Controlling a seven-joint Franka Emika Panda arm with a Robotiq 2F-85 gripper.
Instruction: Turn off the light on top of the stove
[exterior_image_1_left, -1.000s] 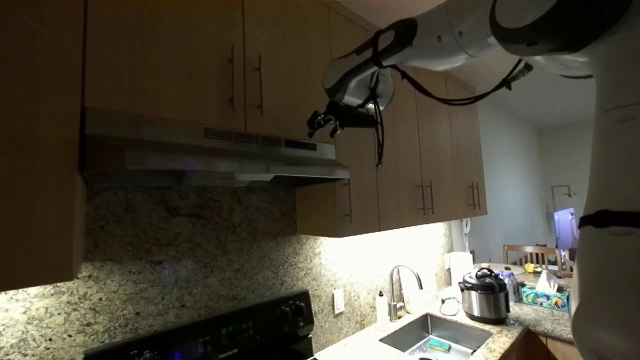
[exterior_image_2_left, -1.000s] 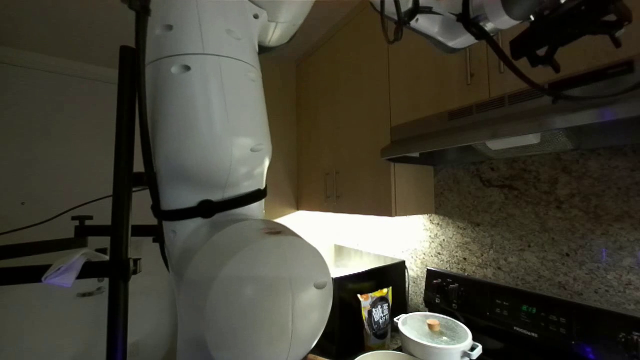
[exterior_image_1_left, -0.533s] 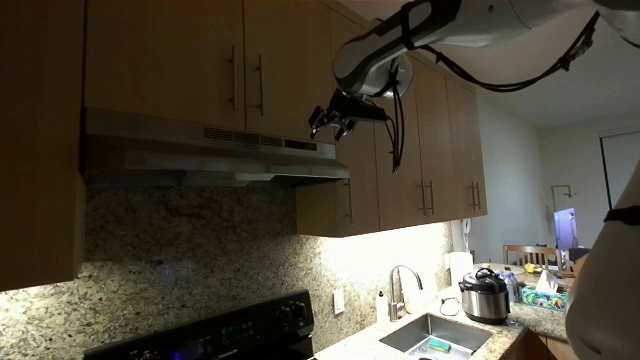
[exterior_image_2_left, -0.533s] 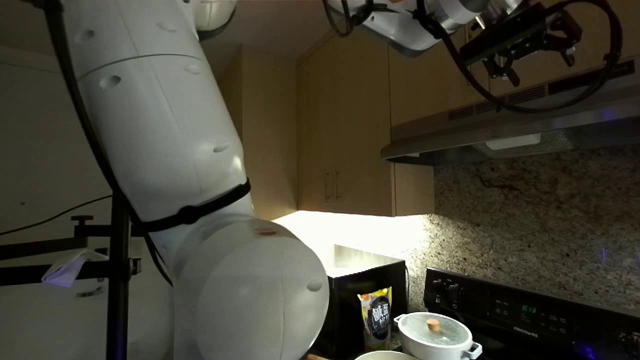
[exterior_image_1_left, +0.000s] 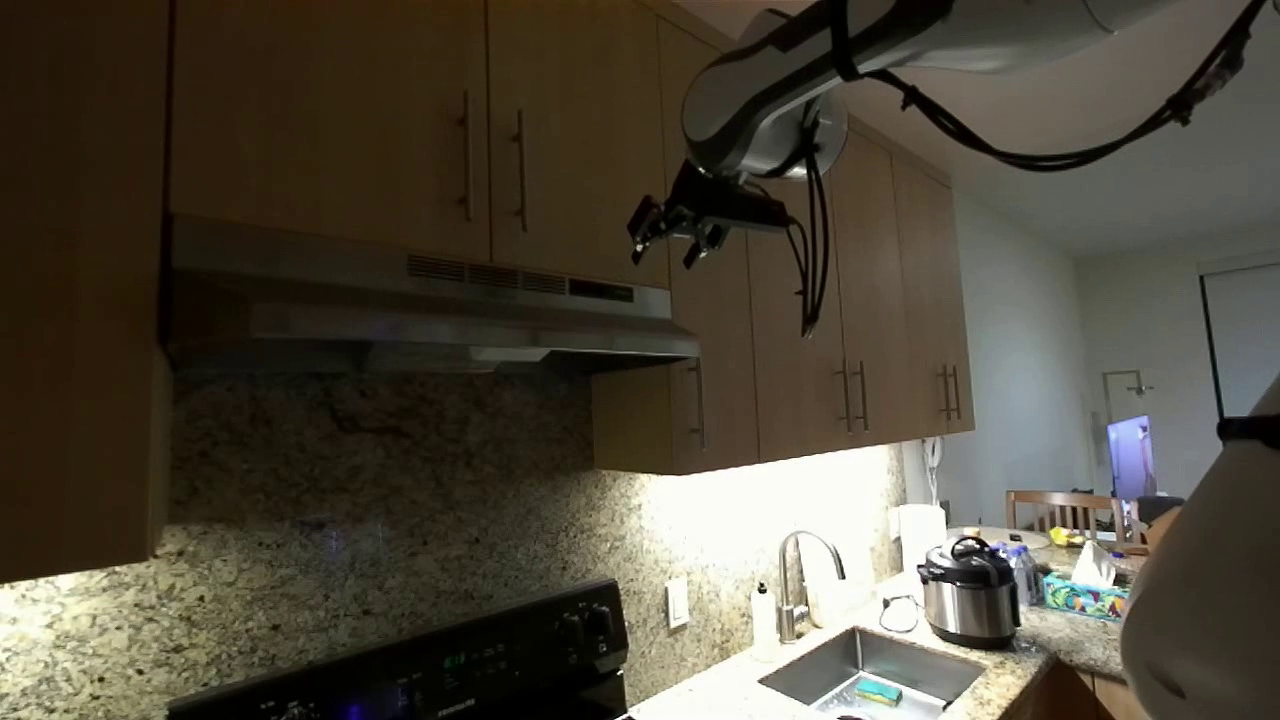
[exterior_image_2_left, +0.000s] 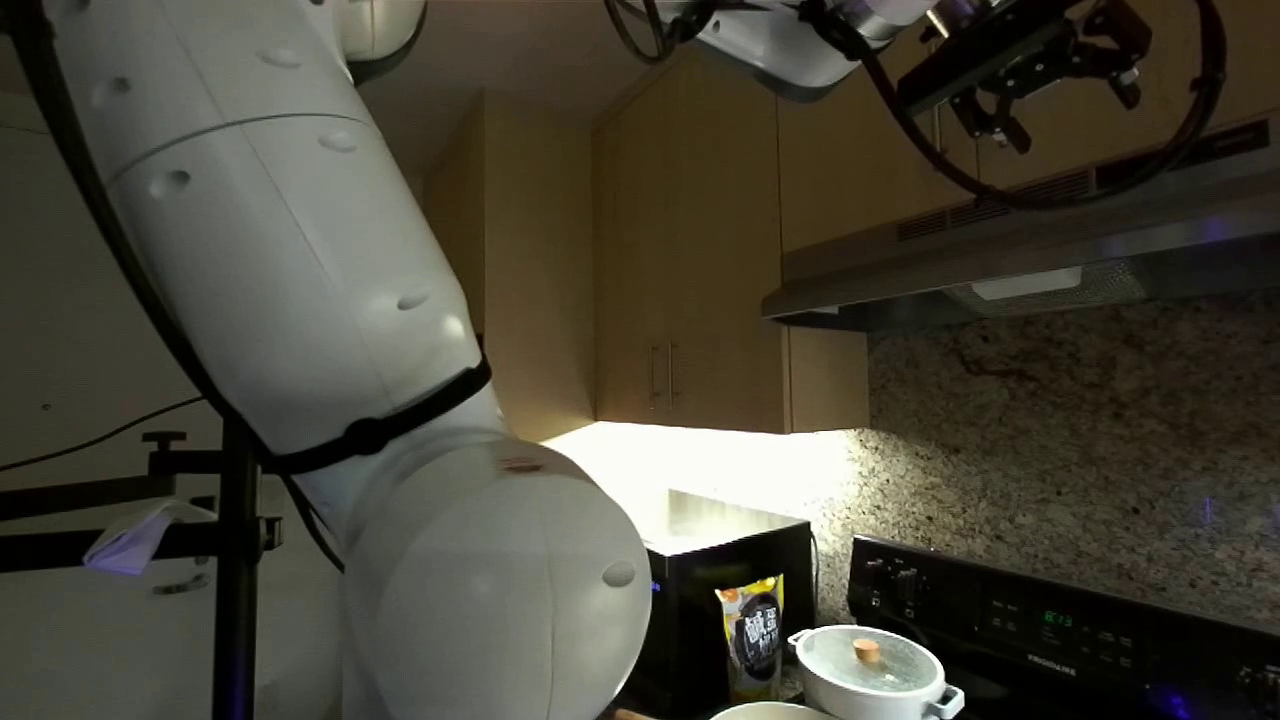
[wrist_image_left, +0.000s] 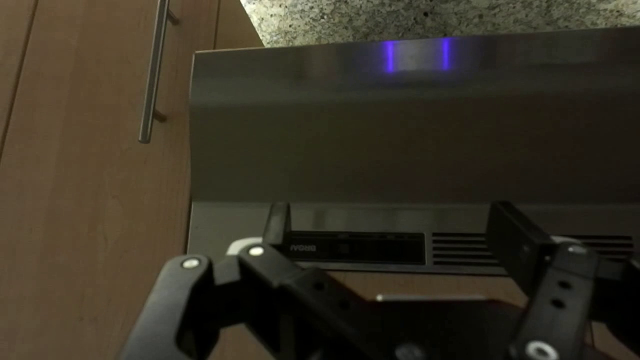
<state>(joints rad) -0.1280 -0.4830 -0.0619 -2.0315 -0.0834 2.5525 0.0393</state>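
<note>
My pincer (wrist_image_left: 392, 222) hangs with its fingers spread wide apart and nothing between their tips; compared with half a second ago it stands a little higher in both exterior views, and my white arm (exterior_image_2_left: 300, 250) leans farther back; I read this as drawing off rather than reaching in; just past my fingers, in the wrist view, lies the black control strip (wrist_image_left: 357, 248), its lettering upside down to me; I take it to carry the switch, though it is too dark to tell how that is set; around it spreads the steel range hood (wrist_image_left: 400, 150), apart from my fingertips as far as I can judge; in the hood's underside sits the light (exterior_image_2_left: 1028, 283), a small rectangular lamp panel, pale and without glow, just as a second ago; the granite backsplash (exterior_image_2_left: 1100, 400) below it lies dim, and the brightness alongside comes from under the wooden cabinets (exterior_image_2_left: 690, 250); so the light seems off to me, my latest shift changes nothing there, and what remains is probably only to back well clear without bumping the hood. Farther down, the black stove (exterior_image_2_left: 1000, 610) shows a lit green clock (exterior_image_2_left: 1058, 619); a white lidded pot (exterior_image_2_left: 870, 690) stands in front of its back panel (exterior_image_2_left: 1110, 655).
</note>
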